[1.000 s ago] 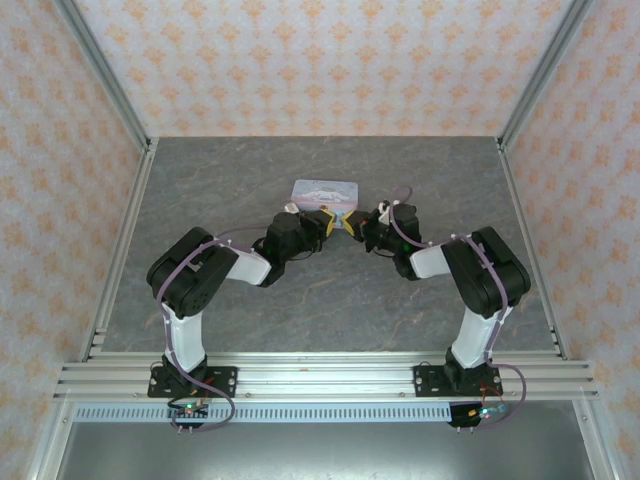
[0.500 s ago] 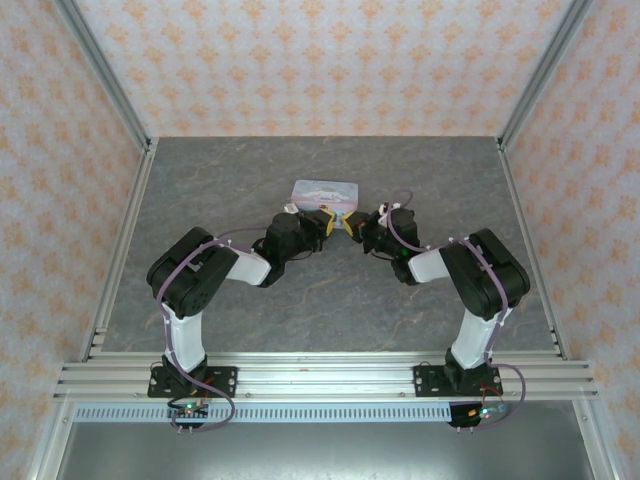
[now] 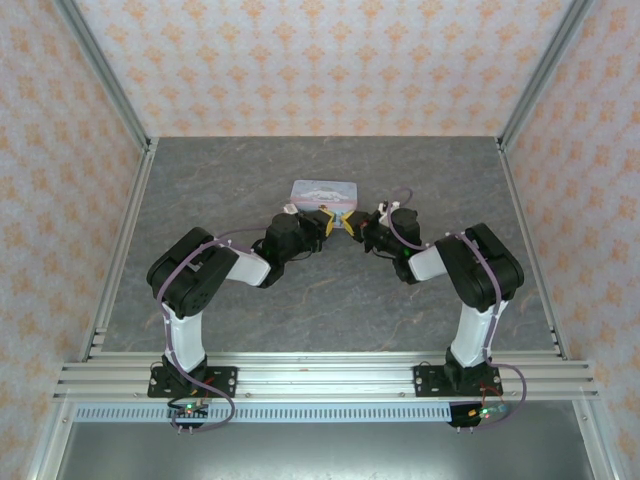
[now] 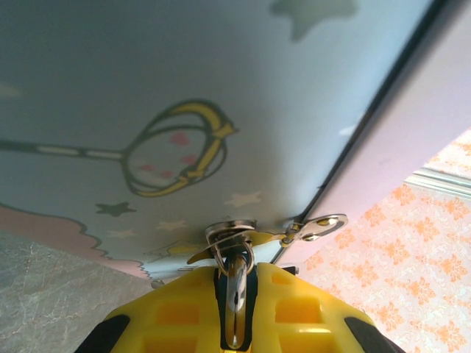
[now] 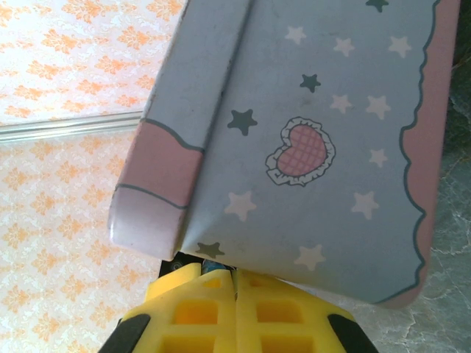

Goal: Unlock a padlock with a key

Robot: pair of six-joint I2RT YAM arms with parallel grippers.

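Two arms on the bench (image 3: 230, 175), and both claws meet at the near edge of one tin box (image 3: 325, 190). The left claw (image 4: 235, 276) is pinched tight on one key (image 4: 236, 294), a thin pale sliver reaching up to a round silver fitting (image 4: 228, 232) under the box. The right claw (image 5: 234, 283) has its tips pressed together, and one padlock (image 5: 212, 265) peeks out dark teal at their top, tucked beneath the box's corner.
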